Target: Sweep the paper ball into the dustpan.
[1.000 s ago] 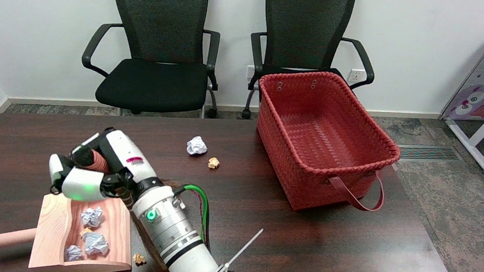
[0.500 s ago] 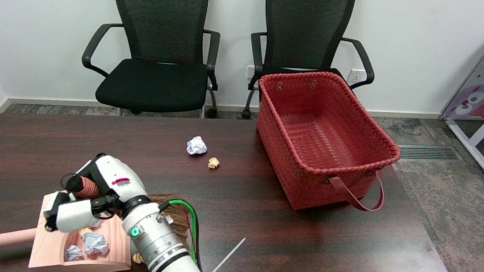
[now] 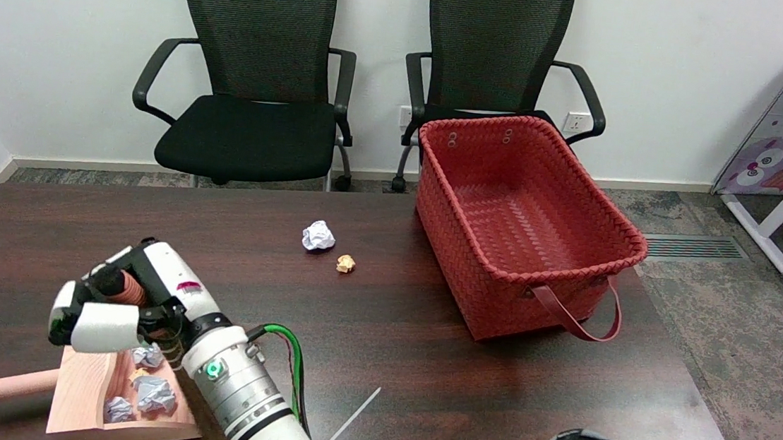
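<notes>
Gripping a pinkish brush handle (image 3: pixel 122 286), right robot hand (image 3: pixel 118 302) hovers over the wooden dustpan (image 3: pixel 82 391), white paper ball (image 3: pixel 318 235) lying well apart on the surface (image 3: pixel 421 364), up and to its right.

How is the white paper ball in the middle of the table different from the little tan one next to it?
The white paper ball is clearly bigger than the tan paper ball. The white one is pale with bluish shadows; the tan one is yellowish brown. The white one lies farther from the camera and more to the left; the tan one sits nearer, toward the red basket. Both are crumpled, lie loose on the table, and are outside the dustpan.
</notes>
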